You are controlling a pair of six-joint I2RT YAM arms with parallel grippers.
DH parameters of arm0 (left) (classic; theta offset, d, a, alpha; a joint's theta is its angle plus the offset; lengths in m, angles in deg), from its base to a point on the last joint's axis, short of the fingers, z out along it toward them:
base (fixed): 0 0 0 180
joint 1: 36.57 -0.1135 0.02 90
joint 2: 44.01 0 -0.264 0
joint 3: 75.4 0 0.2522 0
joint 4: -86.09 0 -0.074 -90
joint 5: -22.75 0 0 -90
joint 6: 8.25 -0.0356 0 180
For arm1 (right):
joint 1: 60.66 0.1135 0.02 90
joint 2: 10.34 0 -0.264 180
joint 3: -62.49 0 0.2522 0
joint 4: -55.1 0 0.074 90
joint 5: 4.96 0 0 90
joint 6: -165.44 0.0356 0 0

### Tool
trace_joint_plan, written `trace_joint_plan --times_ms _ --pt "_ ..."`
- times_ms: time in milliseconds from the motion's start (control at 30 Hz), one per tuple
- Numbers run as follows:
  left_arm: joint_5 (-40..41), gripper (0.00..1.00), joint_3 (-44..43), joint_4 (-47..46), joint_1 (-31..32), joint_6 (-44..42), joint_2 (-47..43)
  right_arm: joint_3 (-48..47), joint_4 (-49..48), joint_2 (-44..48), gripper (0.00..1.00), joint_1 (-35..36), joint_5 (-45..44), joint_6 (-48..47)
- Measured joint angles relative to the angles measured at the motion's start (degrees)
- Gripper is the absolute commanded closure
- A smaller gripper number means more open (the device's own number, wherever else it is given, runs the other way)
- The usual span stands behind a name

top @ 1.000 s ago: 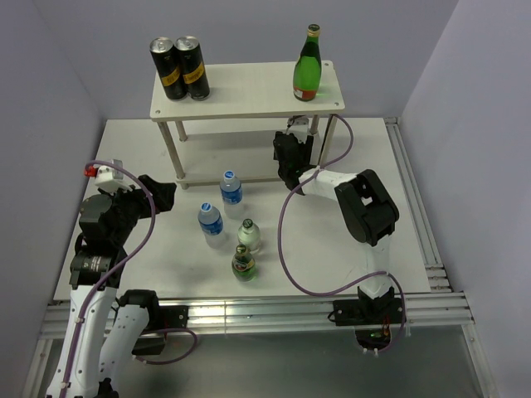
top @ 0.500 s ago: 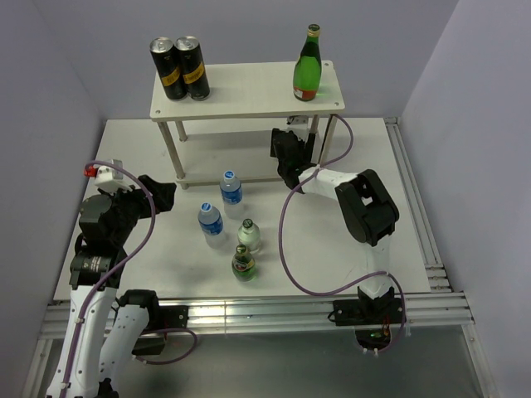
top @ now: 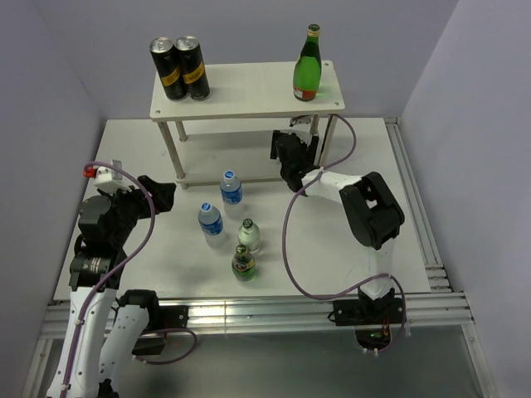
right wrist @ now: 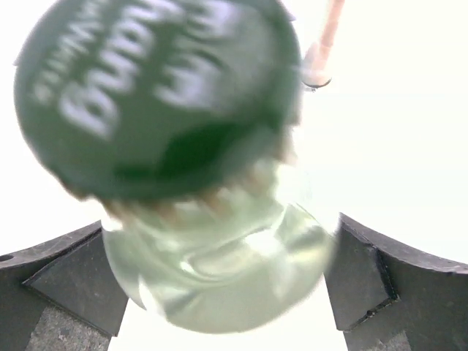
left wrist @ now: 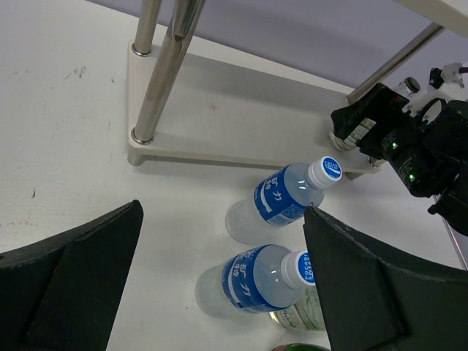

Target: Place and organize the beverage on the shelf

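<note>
White table (top: 182, 257), lilac walls (top: 232, 25); left gripper (top: 162, 192) gapes empty, right gripper (right wrist: 216, 289) gapes around a green-capped bottle (right wrist: 157, 95).

My right fingers (right wrist: 51, 292) look like matt black plastic. The bottle (right wrist: 219, 278) between them is glossy and clear, its cap (right wrist: 153, 95) ridged at the rim.

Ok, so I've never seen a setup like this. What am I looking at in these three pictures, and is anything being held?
Two robot arms are bolted to a white table: the left arm and the right arm. One picture looks down from above; the other two come from a camera on each wrist. A cream shelf carries two black cans and a tall green bottle on top. Two blue-capped water bottles and two small bottles stand on the table. The left tool is open and empty. The right tool, reaching under the shelf's top board, has let go of a clear bottle with a green cap.
</note>
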Motion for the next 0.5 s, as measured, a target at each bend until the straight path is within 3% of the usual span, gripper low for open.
trace_joint_plan --times_ms 500 --pt "0.00 0.01 0.00 -0.02 0.00 0.00 -0.79 10.80 0.79 13.55 0.00 3.23 2.16 2.49"
